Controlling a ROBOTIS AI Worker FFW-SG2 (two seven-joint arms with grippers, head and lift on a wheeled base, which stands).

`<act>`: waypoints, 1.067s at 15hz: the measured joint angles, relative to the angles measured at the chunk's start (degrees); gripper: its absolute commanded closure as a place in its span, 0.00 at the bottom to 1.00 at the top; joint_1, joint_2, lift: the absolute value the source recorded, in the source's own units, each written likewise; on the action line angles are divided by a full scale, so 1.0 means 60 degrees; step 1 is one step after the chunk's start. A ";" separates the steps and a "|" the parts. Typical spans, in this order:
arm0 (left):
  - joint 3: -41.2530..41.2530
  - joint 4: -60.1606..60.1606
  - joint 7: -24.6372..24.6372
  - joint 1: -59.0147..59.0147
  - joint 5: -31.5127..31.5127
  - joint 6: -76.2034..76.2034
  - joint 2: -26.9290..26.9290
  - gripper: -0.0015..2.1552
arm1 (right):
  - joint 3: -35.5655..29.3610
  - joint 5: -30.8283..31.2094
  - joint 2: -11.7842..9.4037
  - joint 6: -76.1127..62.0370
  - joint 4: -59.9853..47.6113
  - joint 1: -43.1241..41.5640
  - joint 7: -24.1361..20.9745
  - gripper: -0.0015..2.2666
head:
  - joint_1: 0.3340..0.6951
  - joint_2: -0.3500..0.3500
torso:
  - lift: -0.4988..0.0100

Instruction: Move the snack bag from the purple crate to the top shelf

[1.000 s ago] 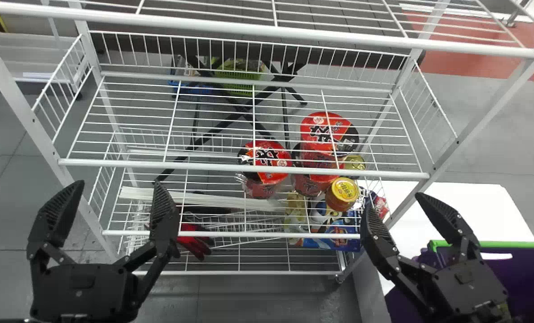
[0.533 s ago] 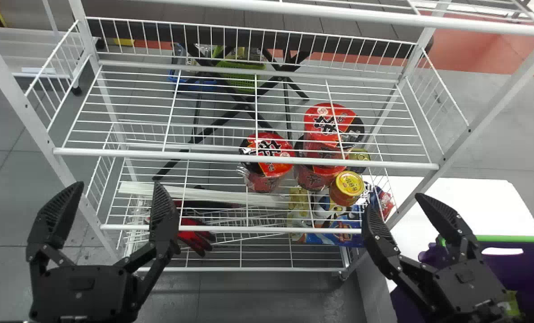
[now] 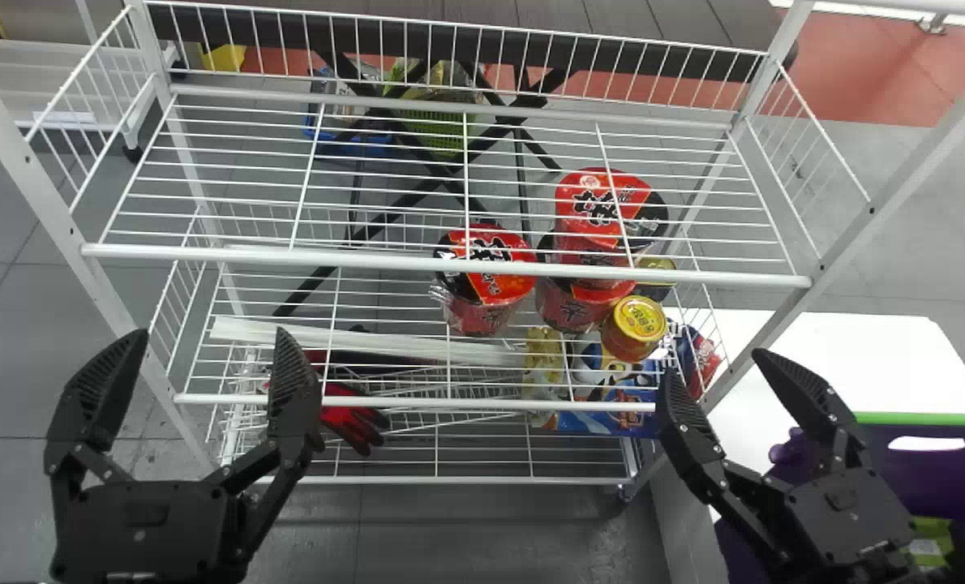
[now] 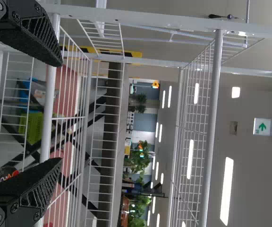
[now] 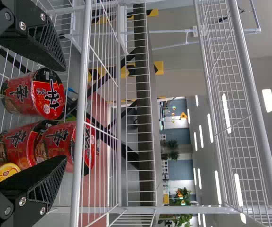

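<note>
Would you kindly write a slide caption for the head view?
Left gripper and right gripper, both open, before a white wire rack holding red cups, the purple crate at right.

Black ribbed jaws, silver screws (image 5: 22, 26)

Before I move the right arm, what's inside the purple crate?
A green and pale item shows in the purple crate. The right gripper and its arm hide part of the inside, so I cannot tell what else lies there.

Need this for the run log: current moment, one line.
left gripper: open, empty | right gripper: open, empty | both before white rack | purple crate: at robot's right | noodle cups: on rack | stage: pick not started
</note>
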 measured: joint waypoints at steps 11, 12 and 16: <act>0.0043 0.0032 0.0000 -0.0029 0.0017 0.0000 -0.0001 0.05 | -0.0190 -0.0109 0.0151 0.0047 -0.0082 -0.0047 -0.0065 0.08 | 1.00 0.29 | 0.09; 0.0046 0.0039 0.0000 -0.0029 0.0018 0.0000 -0.0003 0.05 | -0.0265 -0.0094 0.0172 0.0193 -0.0156 -0.0047 -0.0074 0.08 | 1.00 0.29 | 0.09; 0.0057 0.0126 0.0000 -0.0033 0.0017 0.0021 -0.0010 0.05 | -0.1483 -0.0338 0.0556 0.2520 -0.0972 -0.0089 -0.0068 0.08 | 1.00 0.19 | 0.09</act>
